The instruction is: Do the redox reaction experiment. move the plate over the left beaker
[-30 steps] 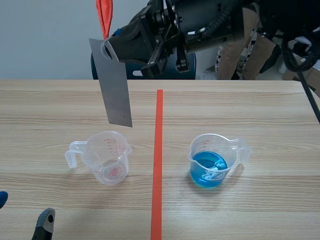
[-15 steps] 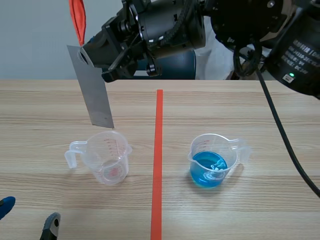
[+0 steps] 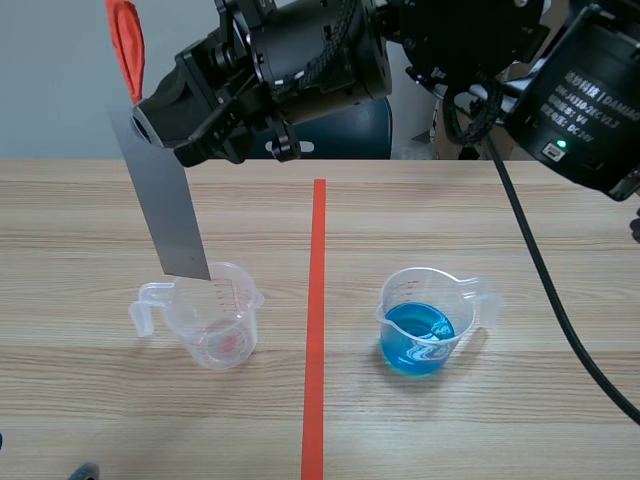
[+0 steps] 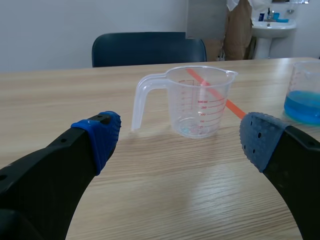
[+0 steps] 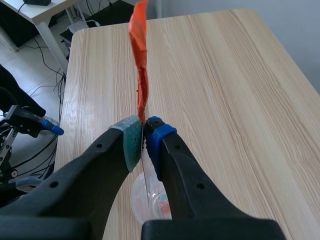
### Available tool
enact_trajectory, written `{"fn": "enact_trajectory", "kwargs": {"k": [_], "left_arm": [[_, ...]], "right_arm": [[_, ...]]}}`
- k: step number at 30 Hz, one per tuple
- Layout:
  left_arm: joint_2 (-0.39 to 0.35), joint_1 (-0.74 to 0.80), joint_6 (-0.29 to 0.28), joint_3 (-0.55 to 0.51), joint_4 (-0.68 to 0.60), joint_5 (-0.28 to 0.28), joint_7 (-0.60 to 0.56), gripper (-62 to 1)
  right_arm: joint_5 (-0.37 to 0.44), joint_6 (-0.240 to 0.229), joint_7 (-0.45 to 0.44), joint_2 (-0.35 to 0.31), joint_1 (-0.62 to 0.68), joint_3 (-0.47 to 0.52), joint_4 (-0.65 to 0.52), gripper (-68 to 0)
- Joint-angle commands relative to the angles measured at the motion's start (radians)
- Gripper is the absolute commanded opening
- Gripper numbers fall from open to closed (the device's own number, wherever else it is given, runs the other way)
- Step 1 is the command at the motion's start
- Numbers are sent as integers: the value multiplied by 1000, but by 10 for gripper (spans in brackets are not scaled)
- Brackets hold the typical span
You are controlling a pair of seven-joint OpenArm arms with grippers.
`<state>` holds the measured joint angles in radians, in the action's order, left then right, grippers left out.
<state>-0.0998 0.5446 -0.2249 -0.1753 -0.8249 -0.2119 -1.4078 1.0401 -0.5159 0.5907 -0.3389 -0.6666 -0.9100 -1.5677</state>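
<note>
Above left beaker (image 3: pixel 220 320), grey plate (image 3: pixel 165 215) pinched in right hand (image 5: pixel 144 139), left hand (image 4: pixel 178 134) wide.

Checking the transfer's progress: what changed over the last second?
The right tool, still shut on the plate, carried it leftward; its lower edge now hangs near the left beaker's rim. The left tool withdrew almost out of the scene view. That beaker and the blue-filled beaker stayed put.

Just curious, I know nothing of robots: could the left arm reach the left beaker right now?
Probably yes. The left end effector is open, the left beaker straight ahead, nothing standing between them. The grey plate in the right end effector hangs higher, out of that path.
</note>
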Motion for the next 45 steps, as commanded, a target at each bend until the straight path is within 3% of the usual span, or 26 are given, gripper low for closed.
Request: {"fn": "enact_trajectory", "kwargs": {"k": [1, 3, 45], "left_arm": [[5, -5, 37, 1, -24, -16, -26, -101], [4, -8, 57, 1, -24, -21, -37, -101], [-1, -13, 54, 1, -24, -18, -43, -101]], "right_arm": [[11, 0, -5, -3, -20, 14, -5, -671], [10, 0, -5, -2, -20, 14, -5, -671], [-16, 0, -13, -2, -21, 14, -5, -671]]}}
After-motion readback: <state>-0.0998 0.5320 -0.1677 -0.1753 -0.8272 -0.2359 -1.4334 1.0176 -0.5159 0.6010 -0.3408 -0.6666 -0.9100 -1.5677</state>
